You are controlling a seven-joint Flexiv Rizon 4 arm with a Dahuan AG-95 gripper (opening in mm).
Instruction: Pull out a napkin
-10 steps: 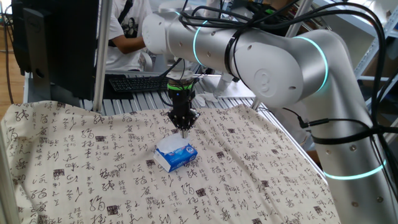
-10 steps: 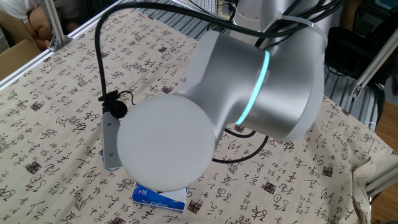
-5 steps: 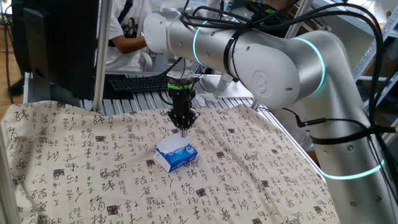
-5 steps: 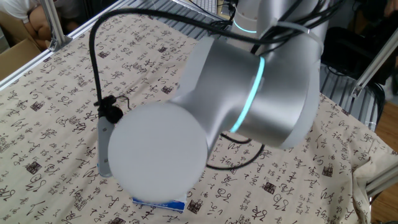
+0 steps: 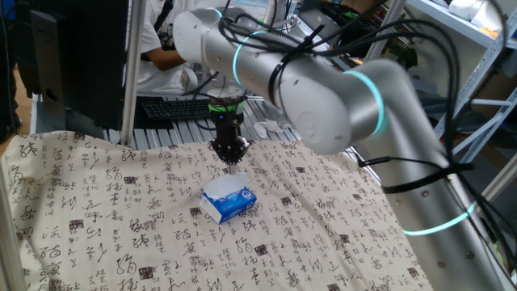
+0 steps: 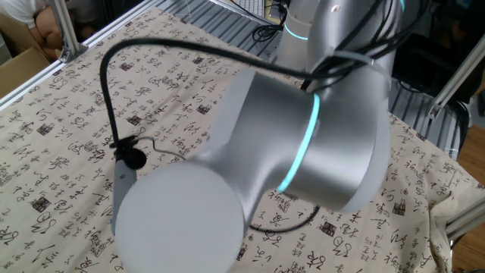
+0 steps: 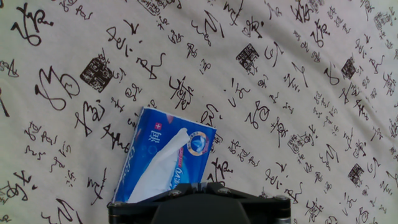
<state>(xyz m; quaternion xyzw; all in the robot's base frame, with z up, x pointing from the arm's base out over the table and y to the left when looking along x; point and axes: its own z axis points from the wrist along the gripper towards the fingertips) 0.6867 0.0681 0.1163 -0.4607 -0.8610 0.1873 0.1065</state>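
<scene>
Your gripper [image 5: 231, 159] hangs in the air over the cloth-covered bench [image 5: 339, 218], above the tissue pack [image 5: 229, 200] and a little toward the far edge. Nothing touches the pack.

A second ago the gripper was slightly higher, with its tip well above the pack. Now it has come down slightly and slid a bit toward the far edge, and the big arm [image 5: 315, 97] has swung with it. In the other fixed view the arm now blocks the pack fully, where a blue strip of it showed before.

The pack has not moved. It lies near the middle of the bench, flat on the printed cloth [image 7: 298, 93]. In the hand view it sits near the bottom edge of the picture, with the white napkin [image 7: 163, 169] poking out of the slot in its blue top. The napkin looks just as it did, still tucked in the pack.

The fingers look pressed close together at the tip in the fixed view, with nothing between them. They are small and dark, so you cannot be fully sure.

So the napkin is not out yet. This looks like a slight move down without a catch, or a move to line up again. To go on, you would need to bring the tip back down over the white tuft and pinch it before you lift.
</scene>
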